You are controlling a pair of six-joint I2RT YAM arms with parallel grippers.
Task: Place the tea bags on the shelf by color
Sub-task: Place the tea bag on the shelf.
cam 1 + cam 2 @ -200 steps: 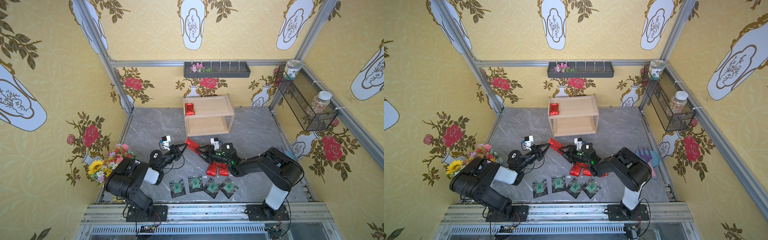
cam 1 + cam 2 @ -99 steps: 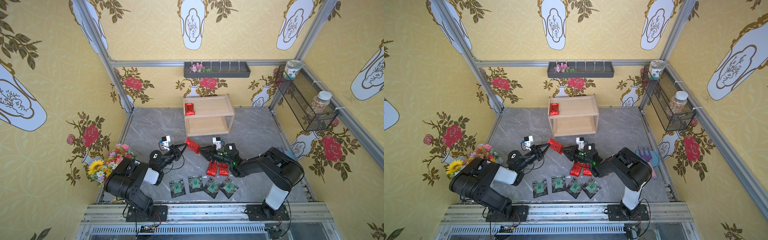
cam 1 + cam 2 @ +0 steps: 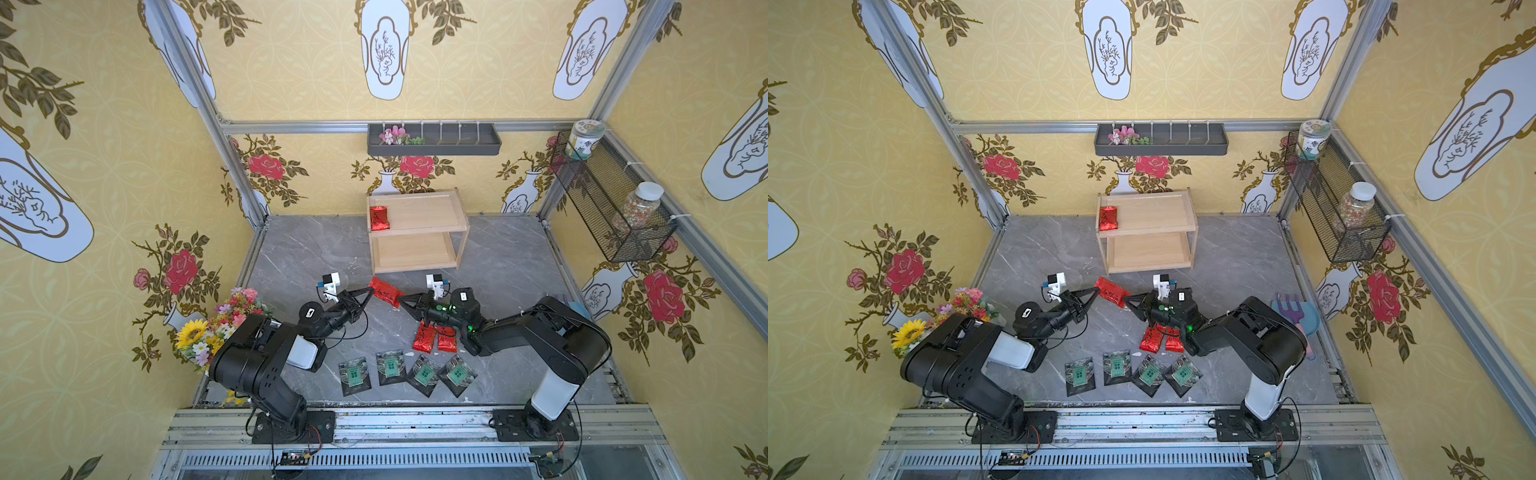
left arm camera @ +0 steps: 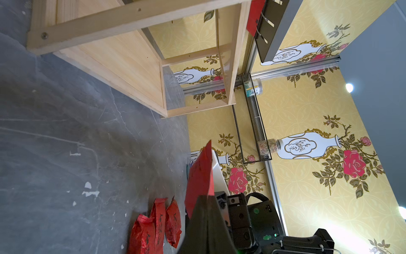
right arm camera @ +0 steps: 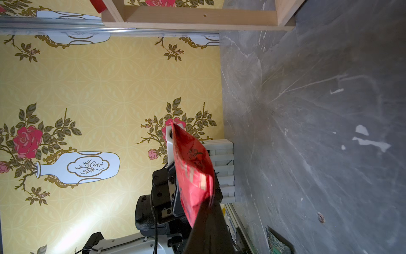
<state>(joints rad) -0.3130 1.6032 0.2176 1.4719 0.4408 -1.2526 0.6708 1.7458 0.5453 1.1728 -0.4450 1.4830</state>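
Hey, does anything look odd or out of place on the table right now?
Yes: one red sachet hangs in the air, pinched at opposite ends by the left claw and the right claw at once.

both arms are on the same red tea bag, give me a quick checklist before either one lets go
1. left jaws shut on the held red tea bag: ok
2. right jaws shut on its opposite end: ok
3. bag lifted clear of the table: ok
4. right jaws' hold firm enough to carry it alone: cannot tell
5. top tier of the shelf has room beside the red bag lying there: ok
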